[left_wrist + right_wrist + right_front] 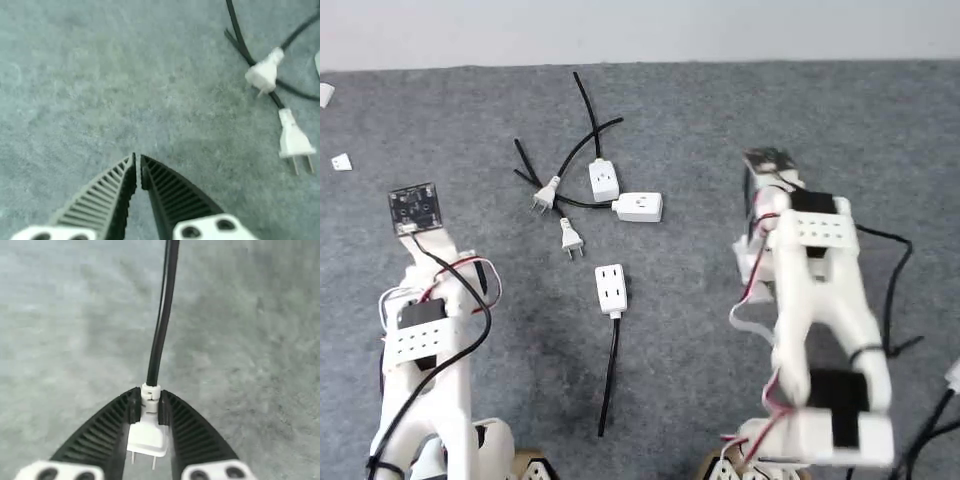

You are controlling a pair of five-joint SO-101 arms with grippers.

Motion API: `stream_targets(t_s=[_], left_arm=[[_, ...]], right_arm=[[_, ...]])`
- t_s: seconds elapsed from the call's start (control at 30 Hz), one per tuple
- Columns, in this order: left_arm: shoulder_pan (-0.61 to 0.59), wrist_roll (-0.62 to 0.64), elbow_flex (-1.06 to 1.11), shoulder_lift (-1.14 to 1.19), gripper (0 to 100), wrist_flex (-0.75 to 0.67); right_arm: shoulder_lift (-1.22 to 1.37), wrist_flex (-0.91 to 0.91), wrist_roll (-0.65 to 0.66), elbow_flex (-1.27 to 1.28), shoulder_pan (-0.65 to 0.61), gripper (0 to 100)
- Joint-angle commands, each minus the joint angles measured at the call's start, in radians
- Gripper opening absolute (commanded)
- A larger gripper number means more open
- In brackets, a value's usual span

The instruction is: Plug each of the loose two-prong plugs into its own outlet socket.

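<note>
Two loose white two-prong plugs (545,195) (570,238) lie on the grey mat among black cables. Close by are three white outlet sockets (604,180) (640,206) (610,287). My left gripper (138,160) is shut with nothing in it, low over bare mat; both plugs (262,75) (295,142) lie a short way beyond it, off to one side. My right gripper (148,392) is shut on another white two-prong plug (147,435), prongs pointing back toward the wrist, and its black cable (162,315) runs straight away. The right arm (815,290) stands to the right of the sockets.
The left arm (420,340) stands at the front left. The nearest socket's black cable (608,380) trails toward the table's front edge. Small white scraps (340,161) lie at the far left. Open grey mat lies between the two arms.
</note>
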Motion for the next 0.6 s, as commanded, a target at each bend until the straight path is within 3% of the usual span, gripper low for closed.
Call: stream_targets(t_s=[0.0,0.2,0.4,0.57], left_arm=[[0.009,-0.011,-0.062,-0.020,1,0.018],[0.011,-0.031,-0.165,0.141,1,0.083],[0.106,-0.267,-0.329,0.385,1,0.232],[0.146,-0.462,-0.343,0.405,1,0.301]], right_arm=[[-0.222,0.054,-0.017,-0.051,-0.143,0.8],[-0.390,0.048,0.006,-0.080,-0.390,0.8],[-0.404,-0.093,0.034,-0.031,-0.559,0.8],[-0.395,-0.180,0.038,0.012,-0.628,0.8]])
